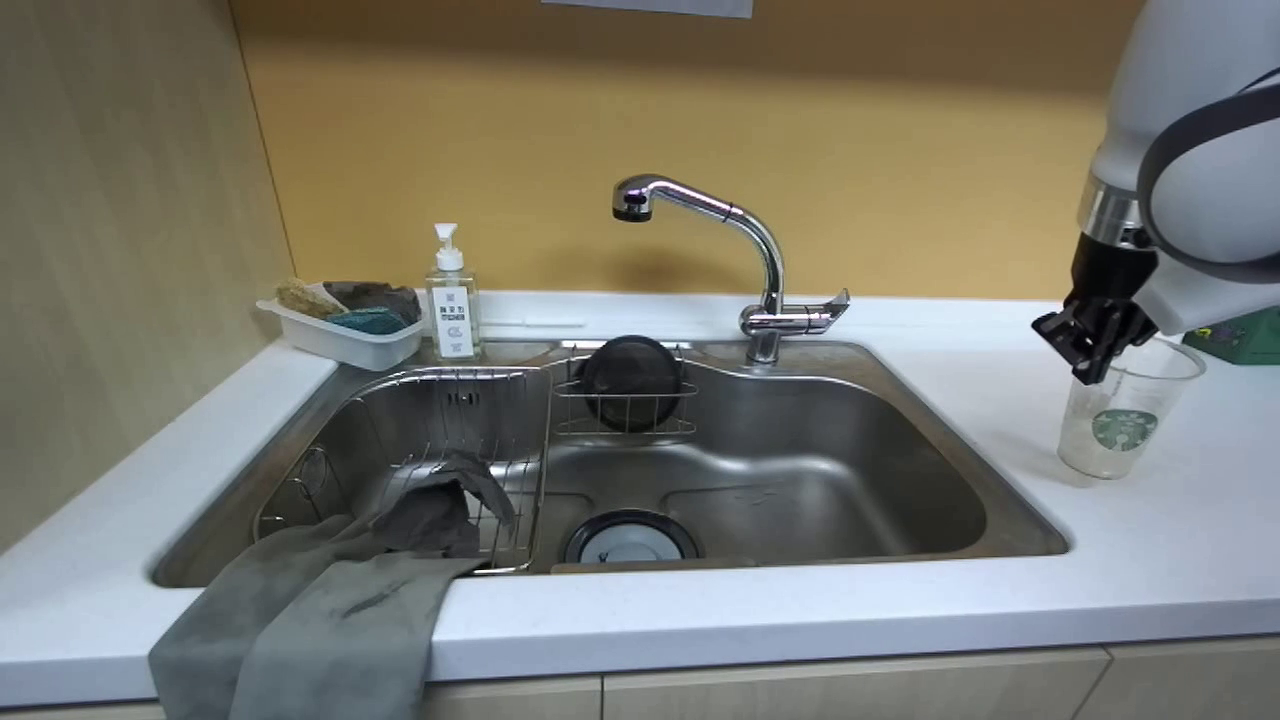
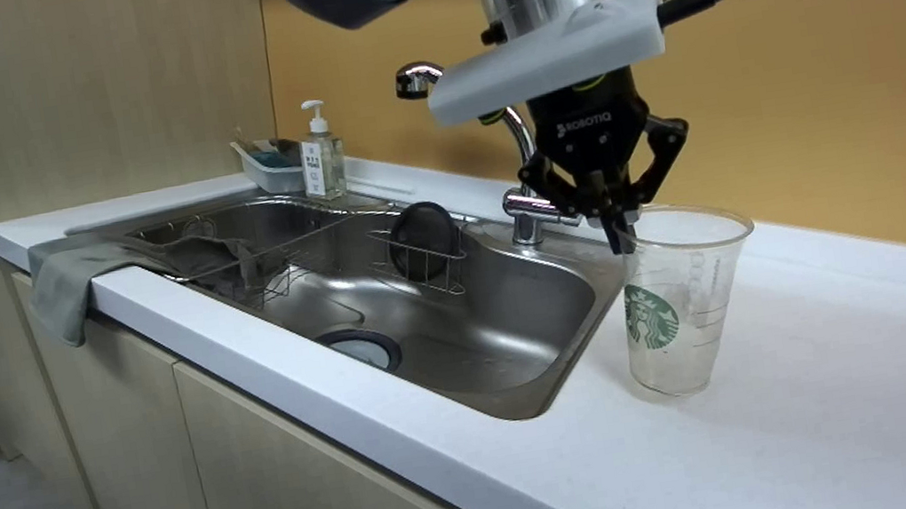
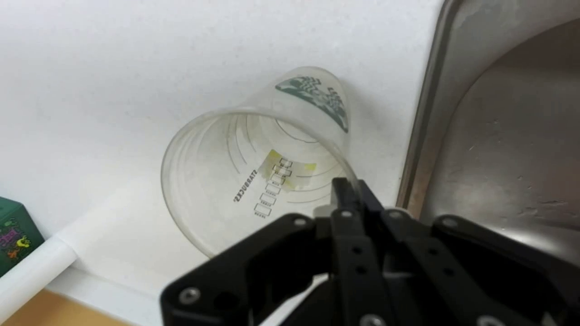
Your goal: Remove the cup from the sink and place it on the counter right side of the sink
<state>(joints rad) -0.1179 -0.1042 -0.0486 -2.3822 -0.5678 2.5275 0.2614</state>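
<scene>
Beside the sink (image 1: 820,500), at its right in an exterior view, one clear cup (image 1: 1122,428) is found on or just above the white table (image 1: 1180,560), and its upper part is held by one end effector (image 1: 1090,368). Counted are also one faucet (image 1: 767,262), one soap bottle (image 1: 454,312), one white tub (image 1: 345,342), one black round object (image 1: 632,385), one drain (image 1: 632,543) and one green box (image 1: 1245,338); the number of grey cloths (image 1: 345,625) cannot be told surely.

In an exterior view, the cup is shown with one round green logo (image 2: 651,316), just outside the sink, tilted slightly as it seems; whether its base is fully touching the table cannot be decided. It is judged very light, made of thin plastic, not so fragile but easily bent by strong squeezing, and perhaps slippery if wet.

From the wrist view, the jaws are seen almost completely together, with only the thin wall of the cup pinched at the rim (image 3: 164,181), one of the fingertips (image 3: 370,199) being inside and one outside. For holding, this rim is judged suitable, being probably stiffer than the wall below.
</scene>
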